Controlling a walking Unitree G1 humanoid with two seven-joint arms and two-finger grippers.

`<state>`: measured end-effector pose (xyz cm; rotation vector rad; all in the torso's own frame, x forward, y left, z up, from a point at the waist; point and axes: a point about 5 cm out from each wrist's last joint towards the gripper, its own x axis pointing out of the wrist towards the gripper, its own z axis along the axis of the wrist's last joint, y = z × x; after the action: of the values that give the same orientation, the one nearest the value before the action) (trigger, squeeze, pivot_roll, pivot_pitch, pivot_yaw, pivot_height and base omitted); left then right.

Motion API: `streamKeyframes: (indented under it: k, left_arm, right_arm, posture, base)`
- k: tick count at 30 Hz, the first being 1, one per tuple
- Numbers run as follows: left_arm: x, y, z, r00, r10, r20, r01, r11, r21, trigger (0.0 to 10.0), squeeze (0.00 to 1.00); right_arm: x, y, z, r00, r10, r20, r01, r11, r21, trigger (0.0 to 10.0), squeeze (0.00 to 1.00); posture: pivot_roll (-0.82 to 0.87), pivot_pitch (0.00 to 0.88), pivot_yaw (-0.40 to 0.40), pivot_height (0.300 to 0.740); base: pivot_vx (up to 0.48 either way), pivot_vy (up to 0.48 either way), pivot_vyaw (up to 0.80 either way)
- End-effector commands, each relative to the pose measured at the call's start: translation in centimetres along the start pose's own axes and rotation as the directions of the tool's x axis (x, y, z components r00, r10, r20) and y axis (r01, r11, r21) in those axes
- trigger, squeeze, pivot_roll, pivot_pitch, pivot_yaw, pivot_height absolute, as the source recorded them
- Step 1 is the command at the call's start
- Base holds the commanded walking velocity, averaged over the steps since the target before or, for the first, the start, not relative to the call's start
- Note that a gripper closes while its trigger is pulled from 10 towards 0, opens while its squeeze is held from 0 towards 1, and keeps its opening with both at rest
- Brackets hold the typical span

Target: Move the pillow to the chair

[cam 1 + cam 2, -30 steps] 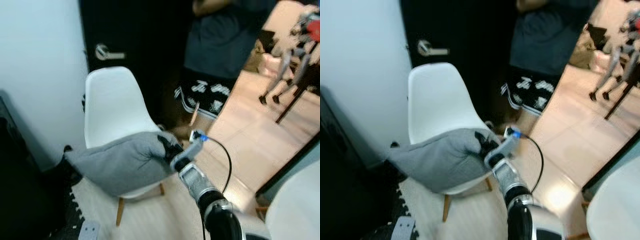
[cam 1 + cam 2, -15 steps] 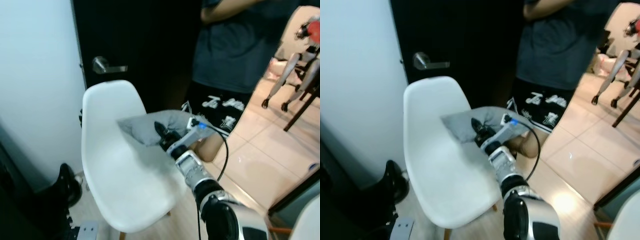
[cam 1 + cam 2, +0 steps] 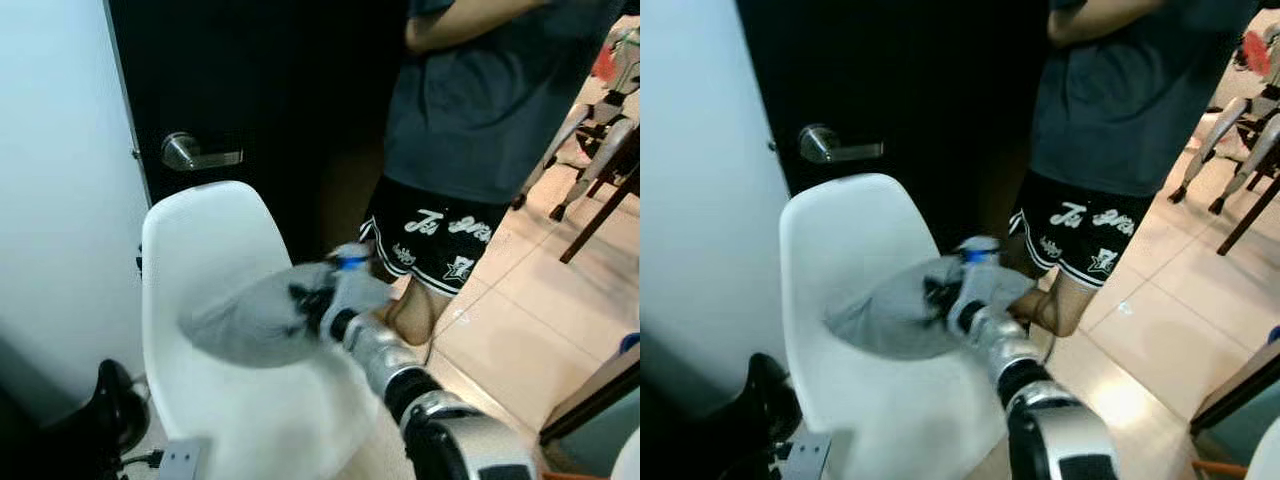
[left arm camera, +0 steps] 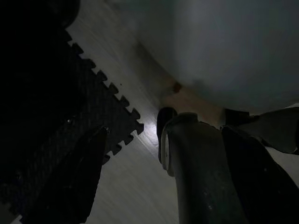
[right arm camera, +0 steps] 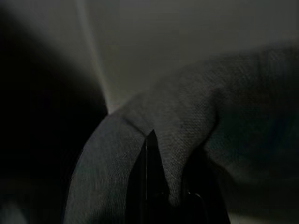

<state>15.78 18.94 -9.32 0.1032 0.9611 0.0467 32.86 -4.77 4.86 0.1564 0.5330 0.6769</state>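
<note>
- The white chair stands in front of a black door, just beside a white wall.
- The grey pillow is over the seat of the chair, in front of its backrest; I cannot tell if it rests on the seat.
- The right gripper is at the middle of the pillow. Its black fingers are closed on a fold of the pillow cloth, as the right wrist view shows.
- The left gripper hangs low beside the chair, above a wooden floor and a dark foam mat; its jaws stand apart with nothing between them.
- A person in black printed shorts stands behind the chair, beside the door.
</note>
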Motion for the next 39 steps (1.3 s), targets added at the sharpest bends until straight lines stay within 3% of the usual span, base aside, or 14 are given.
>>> streamKeyframes:
  k: [1, 6, 7, 8, 9, 12, 16, 18, 22, 26, 31, 39]
  left_arm:
    - [-0.1, -0.1, -0.5, 1.000, -0.010, -0.018, 0.010, 1.000, 0.014, 10.0, 0.00]
    - [-0.1, -0.1, -0.5, 1.000, -0.010, -0.018, 0.010, 1.000, 0.015, 10.0, 0.00]
    - [-0.1, 0.0, -0.5, 1.000, -0.010, -0.019, 0.010, 1.000, 0.017, 10.0, 0.00]
    - [-0.1, 0.0, -0.5, 1.000, -0.010, -0.019, 0.010, 1.000, 0.017, 10.0, 0.00]
    - [-0.1, 0.0, -0.6, 1.000, -0.010, -0.019, 0.010, 1.000, 0.018, 10.0, 0.00]
    - [-0.1, 0.0, -0.6, 1.000, -0.011, -0.020, 0.012, 1.000, 0.023, 10.0, 0.00]
    - [-0.2, -0.1, -0.7, 1.000, -0.013, -0.020, 0.014, 1.000, 0.024, 10.0, 0.00]
    - [-0.2, -0.2, -0.9, 1.000, -0.015, -0.022, 0.016, 1.000, 0.024, 10.0, 0.00]
    - [-0.3, -0.5, -1.3, 1.000, -0.016, -0.024, 0.016, 1.000, 0.023, 10.0, 0.00]
    - [-0.4, -0.6, -1.5, 1.000, -0.013, -0.024, 0.014, 1.000, 0.019, 10.0, 0.00]
    - [-0.7, -0.7, -2.3, 0.999, -0.002, -0.032, 0.002, 1.000, 0.003, 10.0, 0.00]
    - [-0.7, -0.4, -2.2, 1.000, 0.010, -0.018, -0.010, 1.000, 0.003, 10.0, 0.00]
  right_arm:
    - [-0.4, 0.1, -3.3, 0.986, 0.000, -0.167, -0.002, 1.000, -0.014, 10.0, 0.00]
    - [-0.5, 1.0, -5.0, 0.959, 0.083, -0.271, -0.094, 0.995, -0.027, 10.0, 0.00]
    - [-0.8, 1.0, -6.2, 0.930, 0.062, -0.363, -0.129, 0.978, -0.163, 10.0, 0.00]
    - [-0.8, 1.0, -6.2, 0.930, 0.062, -0.363, -0.129, 0.978, -0.163, 10.0, 0.00]
    - [-0.9, 0.8, -6.6, 0.919, 0.027, -0.394, -0.132, 0.961, -0.241, 10.0, 0.00]
    - [-1.1, 0.0, -6.8, 0.922, -0.106, -0.372, -0.019, 0.948, -0.318, 10.0, 0.00]
    - [-0.9, 0.1, -6.5, 0.940, -0.131, -0.316, 0.033, 0.954, -0.297, 10.0, 0.00]
    - [-0.8, 0.4, -6.8, 0.946, -0.132, -0.295, 0.066, 0.972, -0.224, 10.0, 0.00]
    - [-1.5, 0.4, -9.1, 0.915, -0.154, -0.372, 0.076, 0.973, -0.216, 10.0, 0.00]
    - [-1.6, 0.7, -9.9, 0.900, -0.149, -0.409, 0.062, 0.974, -0.219, 10.0, 0.00]
    - [-0.8, 2.8, -10.0, 0.917, -0.063, -0.395, 0.021, 0.994, -0.110, 10.0, 0.00]
    - [-0.1, 4.0, -9.1, 0.945, 0.024, -0.327, -0.009, 0.999, 0.050, 10.0, 0.00]
  posture:
    - [0.21, 0.000, -0.112, 0.740]
    - [0.21, 0.000, -0.111, 0.740]
    - [0.21, 0.000, -0.111, 0.740]
    - [0.21, 0.000, -0.111, 0.740]
    - [0.21, 0.000, -0.111, 0.740]
    - [0.22, 0.000, -0.117, 0.740]
    - [0.22, 0.000, -0.123, 0.740]
    - [0.23, 0.000, -0.127, 0.740]
    - [0.26, 0.000, -0.138, 0.740]
    - [0.27, 0.000, -0.143, 0.740]
    - [0.30, 0.000, -0.158, 0.740]
    - [0.30, 0.000, -0.150, 0.720]
  base:
    - [0.000, 0.000, 0.00]
    - [0.000, 0.000, 0.00]
    - [0.000, 0.000, 0.00]
    - [0.000, 0.000, 0.00]
    - [0.000, 0.000, 0.00]
    - [0.000, 0.000, 0.00]
    - [0.000, 0.000, 0.00]
    - [0.000, 0.000, 0.00]
    - [0.000, 0.000, 0.00]
    - [0.000, 0.000, 0.00]
    - [0.000, 0.000, 0.00]
    - [0.000, 0.000, 0.00]
